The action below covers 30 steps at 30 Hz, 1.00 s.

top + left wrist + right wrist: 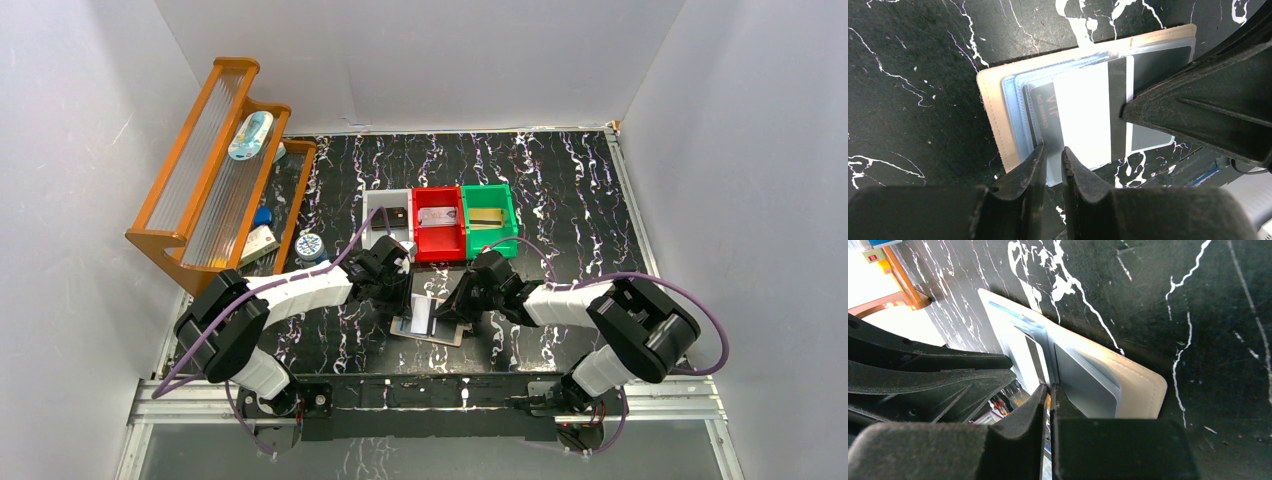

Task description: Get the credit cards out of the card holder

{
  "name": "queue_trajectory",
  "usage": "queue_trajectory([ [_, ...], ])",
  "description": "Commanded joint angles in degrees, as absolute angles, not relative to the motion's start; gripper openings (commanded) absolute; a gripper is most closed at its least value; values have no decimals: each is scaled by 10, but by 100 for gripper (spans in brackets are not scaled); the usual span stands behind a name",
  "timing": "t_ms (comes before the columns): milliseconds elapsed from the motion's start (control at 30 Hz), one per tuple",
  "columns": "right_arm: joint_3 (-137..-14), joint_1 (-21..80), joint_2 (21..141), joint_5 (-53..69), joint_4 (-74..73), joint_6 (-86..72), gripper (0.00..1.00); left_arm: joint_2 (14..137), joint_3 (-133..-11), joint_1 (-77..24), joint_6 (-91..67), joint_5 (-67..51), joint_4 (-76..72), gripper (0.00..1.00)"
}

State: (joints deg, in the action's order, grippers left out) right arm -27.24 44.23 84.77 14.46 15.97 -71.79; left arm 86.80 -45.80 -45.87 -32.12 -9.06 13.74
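Observation:
The tan card holder [447,334] lies open on the black marbled table, pale blue pockets up. In the left wrist view its tan edge [993,115] shows, with a dark VIP card [1040,107] in a pocket and a white card [1080,115] with a dark stripe partly slid out. My left gripper [1053,150] is closed to a narrow gap on the edge of a pale blue pocket sleeve. My right gripper [1049,387] is shut on the white card's edge; its fingers [1198,110] show at the stripe. The two grippers, left [400,290] and right [460,305], meet over the holder [1143,385].
Behind the holder stand a grey bin [372,205], a red bin [440,245] and a green bin [492,243], each with a card inside. A wooden rack [215,170] with small items stands at the far left. White walls enclose the table.

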Motion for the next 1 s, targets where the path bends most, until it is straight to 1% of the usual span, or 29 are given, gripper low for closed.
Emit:
queue_trajectory([
  [0, -267, 436, 832, 130, 148, -716, 13, 862, -455, -459, -317, -78, 165, 16],
  [133, -269, 436, 841, 141, 165, -718, 16, 856, -456, -459, -318, -81, 166, 16],
  [400, -262, 437, 847, 146, 189, -733, 29, 860, -458, -459, -320, -87, 166, 16],
  [567, -263, 437, 847, 144, 189, -731, 36, 858, -460, -459, -320, -87, 166, 16],
  [800, -280, 437, 853, 154, 175, -708, 37, 860, -453, -459, -321, -91, 163, 16],
  [967, -275, 437, 849, 152, 183, -704, 35, 855, -450, -459, -320, -91, 164, 16],
])
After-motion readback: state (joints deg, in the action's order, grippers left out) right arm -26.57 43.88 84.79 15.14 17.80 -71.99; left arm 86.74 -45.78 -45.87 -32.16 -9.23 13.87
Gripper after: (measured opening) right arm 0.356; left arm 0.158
